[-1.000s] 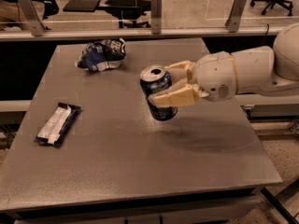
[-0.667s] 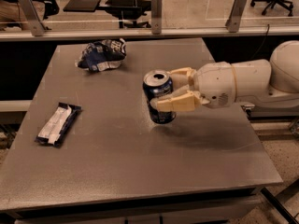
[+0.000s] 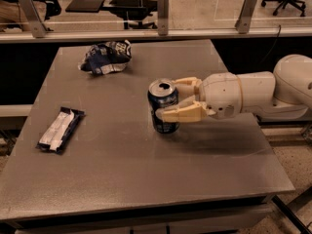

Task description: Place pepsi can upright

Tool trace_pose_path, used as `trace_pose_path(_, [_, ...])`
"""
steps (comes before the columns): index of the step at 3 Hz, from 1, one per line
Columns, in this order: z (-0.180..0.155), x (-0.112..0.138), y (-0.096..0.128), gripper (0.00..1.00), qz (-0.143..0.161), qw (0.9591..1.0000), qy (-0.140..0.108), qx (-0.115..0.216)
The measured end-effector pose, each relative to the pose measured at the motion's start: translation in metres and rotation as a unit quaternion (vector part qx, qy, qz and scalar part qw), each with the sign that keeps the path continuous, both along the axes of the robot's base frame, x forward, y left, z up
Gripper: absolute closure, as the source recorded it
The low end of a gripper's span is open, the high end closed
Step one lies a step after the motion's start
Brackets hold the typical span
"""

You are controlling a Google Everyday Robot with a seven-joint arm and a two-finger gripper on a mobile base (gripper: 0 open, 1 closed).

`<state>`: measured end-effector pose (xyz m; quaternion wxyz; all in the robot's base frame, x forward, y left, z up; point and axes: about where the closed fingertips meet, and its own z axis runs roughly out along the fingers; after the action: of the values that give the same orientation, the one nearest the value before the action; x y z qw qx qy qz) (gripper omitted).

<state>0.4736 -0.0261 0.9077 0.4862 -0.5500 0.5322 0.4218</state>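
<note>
So the pepsi can (image 3: 163,107) is standing upright a bit right of the middle of the grey table (image 3: 146,179), silver top with the opening facing up, and its bottom looks like it's resting on the surface. The gripper (image 3: 167,97) comes in from the right on a chunky white arm (image 3: 243,94) and is opening around the can: one tan finger crosses the front of it about halfway up, the other sits behind it near the rim. Over on the far left part of the table there's a crumpled blue-and-white snack bag (image 3: 106,57), and near the left edge a flat wrapped bar (image 3: 59,129) lies at a slant, both well apart from the can.
</note>
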Motion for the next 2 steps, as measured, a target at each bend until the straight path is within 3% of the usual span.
trace_pose_path(1, [-0.0064, -0.0008, 0.0005, 0.58, 0.008, 0.9999, -0.002, 0.007])
trace_pose_path(2, [-0.0113, -0.0009, 0.0022, 0.27, 0.02, 0.9996, 0.0, 0.017])
